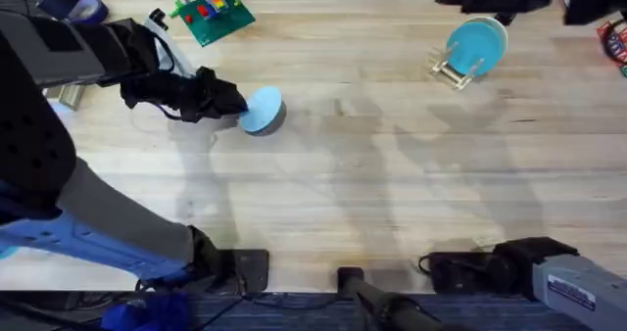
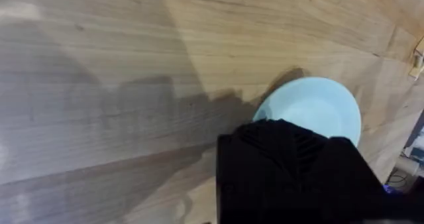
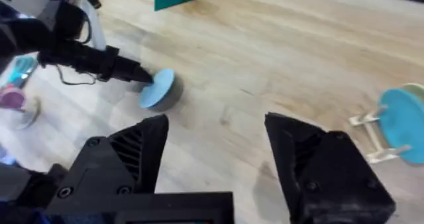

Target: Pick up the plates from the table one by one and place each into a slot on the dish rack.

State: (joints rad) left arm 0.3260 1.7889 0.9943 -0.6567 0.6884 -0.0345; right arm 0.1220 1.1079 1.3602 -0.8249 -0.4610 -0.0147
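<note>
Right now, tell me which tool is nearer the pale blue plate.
Left. The left tool is right at the pale blue plate's edge, the plate tilted off the table. The right tool is moving open, high above the table, toward the teal plate.

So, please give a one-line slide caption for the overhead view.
Left gripper at pale sky-blue round plate on wooden table; teal plate upright in light-wood rack.

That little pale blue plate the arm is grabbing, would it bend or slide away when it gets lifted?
The pale blue plate looks rigid: it keeps its round shape with one edge raised off the table at the left gripper. It seems small and probably light. Its smooth surface might slip in a pinch on the rim, and being round, it could roll if dropped on edge.
</note>
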